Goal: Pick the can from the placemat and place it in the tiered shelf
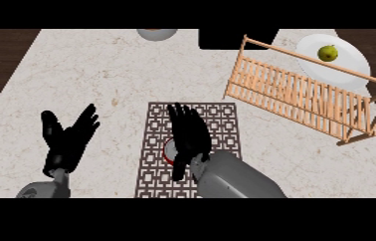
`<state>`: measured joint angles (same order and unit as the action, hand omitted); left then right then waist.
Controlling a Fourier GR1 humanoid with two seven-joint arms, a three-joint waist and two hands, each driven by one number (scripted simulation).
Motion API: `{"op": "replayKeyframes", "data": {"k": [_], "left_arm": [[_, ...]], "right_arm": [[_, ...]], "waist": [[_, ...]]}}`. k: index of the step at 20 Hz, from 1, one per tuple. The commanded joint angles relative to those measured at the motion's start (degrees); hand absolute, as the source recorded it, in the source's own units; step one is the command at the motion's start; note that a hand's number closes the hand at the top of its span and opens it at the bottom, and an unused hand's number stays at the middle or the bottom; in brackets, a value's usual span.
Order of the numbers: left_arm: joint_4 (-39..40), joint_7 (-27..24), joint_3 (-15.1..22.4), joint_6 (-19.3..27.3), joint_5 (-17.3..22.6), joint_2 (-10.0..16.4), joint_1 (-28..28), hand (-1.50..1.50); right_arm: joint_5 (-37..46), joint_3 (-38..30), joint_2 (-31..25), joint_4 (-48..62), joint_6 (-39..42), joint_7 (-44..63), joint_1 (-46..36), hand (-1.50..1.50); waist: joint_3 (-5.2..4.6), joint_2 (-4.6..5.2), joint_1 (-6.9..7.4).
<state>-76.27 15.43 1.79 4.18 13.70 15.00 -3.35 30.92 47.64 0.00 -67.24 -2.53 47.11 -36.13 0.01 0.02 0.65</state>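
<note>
One view: head cam, facing steeply down & fwd onto the pale speckled stone counter from the robot's side. Two grey forearms enter frame at 6 o'clock, close under the lens. Mid-close framing: brown lattice-pattern placemat just below centre, slatted light-wood tiered shelf at 2 o'clock, dark brown wood surface past the counter's edge at 10 o'clock.
</note>
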Motion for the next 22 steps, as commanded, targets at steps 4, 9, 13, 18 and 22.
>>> {"op": "replayKeyframes", "data": {"k": [4,9,13,18,22], "left_arm": [[-2.4,2.3,-0.6,-0.1,-1.7,-0.6,0.1,0.00],[-0.3,-1.4,-1.2,-2.0,-1.7,0.3,2.3,0.00],[2.8,1.4,-2.4,-1.6,-2.0,-0.5,-3.6,0.00],[2.2,0.2,-2.3,-2.4,-2.2,-1.9,-1.9,0.00],[3.6,0.6,-3.7,-1.1,-2.2,-1.6,-2.9,0.00]], "right_arm": [[-5.7,7.2,0.0,5.8,-8.7,-1.1,-3.6,-1.50],[-5.1,11.1,-0.3,8.3,7.9,-7.4,-4.6,1.50],[-8.2,11.7,0.0,10.2,-2.3,-13.4,-1.5,1.50],[-10.1,13.6,0.0,2.3,-4.2,-9.8,-2.1,1.50],[-3.8,10.2,0.0,-0.2,-11.3,-4.5,2.2,1.50]], "waist": [[0.00,0.08,0.53],[-0.05,0.10,1.15],[0.00,0.17,0.31],[-0.01,0.03,0.12],[-0.02,-0.16,-1.00]]}}
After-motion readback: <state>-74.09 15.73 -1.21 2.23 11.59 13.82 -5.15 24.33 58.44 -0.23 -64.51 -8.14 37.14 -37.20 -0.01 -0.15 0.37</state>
